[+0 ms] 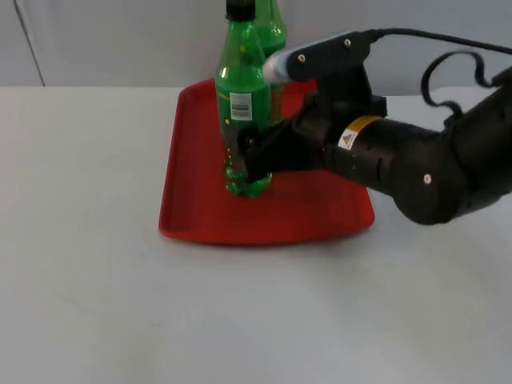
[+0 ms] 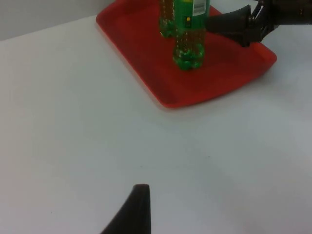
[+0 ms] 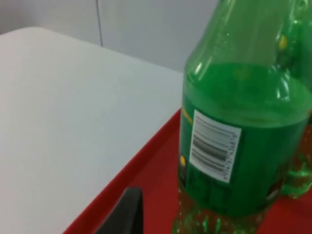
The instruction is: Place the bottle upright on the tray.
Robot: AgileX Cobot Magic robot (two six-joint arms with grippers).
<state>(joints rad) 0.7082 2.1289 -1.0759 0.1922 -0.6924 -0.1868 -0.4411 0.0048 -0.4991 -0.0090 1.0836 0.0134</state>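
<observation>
My right gripper (image 1: 240,160) grasps the green bottle (image 1: 242,112) standing upright on the red tray (image 1: 188,200); I'd release gently, then back straight off. Left gripper (image 2: 136,207) waits; its fingers I can't judge.

The light is bright and even, and it seems to come from above. The white table (image 1: 96,264) shows almost no glare. A soft, pale shadow lies under the front edge of the red tray (image 1: 200,216). In the right wrist view, the green bottle (image 3: 239,161) is very close and looks a little fuzzy.
</observation>
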